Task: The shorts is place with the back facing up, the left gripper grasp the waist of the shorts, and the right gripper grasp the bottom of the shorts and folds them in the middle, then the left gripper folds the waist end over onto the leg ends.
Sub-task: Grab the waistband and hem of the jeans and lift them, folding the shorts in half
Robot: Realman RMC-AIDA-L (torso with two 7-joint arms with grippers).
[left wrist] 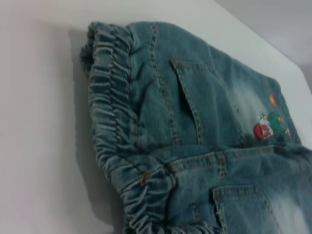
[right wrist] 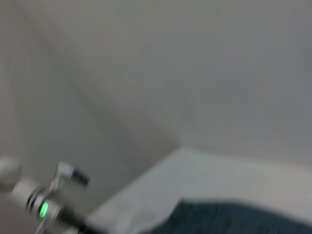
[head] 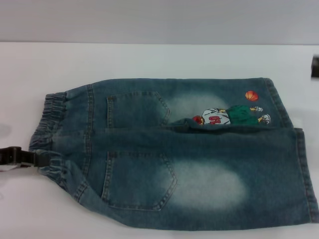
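Head view shows the shorts (head: 189, 154) lying flat on the white tabletop (head: 149, 59), back side up with both pockets showing, not yet folded. The waist of the shorts (head: 50, 134) is the ruffled band at the robot's left; the bottom of the shorts (head: 304, 169), with its straight hems, lies at the robot's right. The cartoon print with the orange ball (head: 251, 95) sits on the far leg near the hem.

The left gripper (head: 22, 157) comes in from the left edge and meets the waistband at its near half. Its dark tip touches the gathered cloth, and the fingers are clenched on the band. The left wrist view shows the waistband close up (left wrist: 117, 136) with none of that arm's own fingers in sight.

The right gripper is hard to make out: only a dark shape shows at the right edge of the head view, well apart from the hems, and the state of its fingers cannot be told. The right wrist view catches only a strip of denim (right wrist: 239, 219) and the other arm's green ring (right wrist: 43, 209).

The step in hand appears to be the first grasp, at the waist. The next move likely calls for the right arm to come down onto a leg hem and pinch it before any fold.
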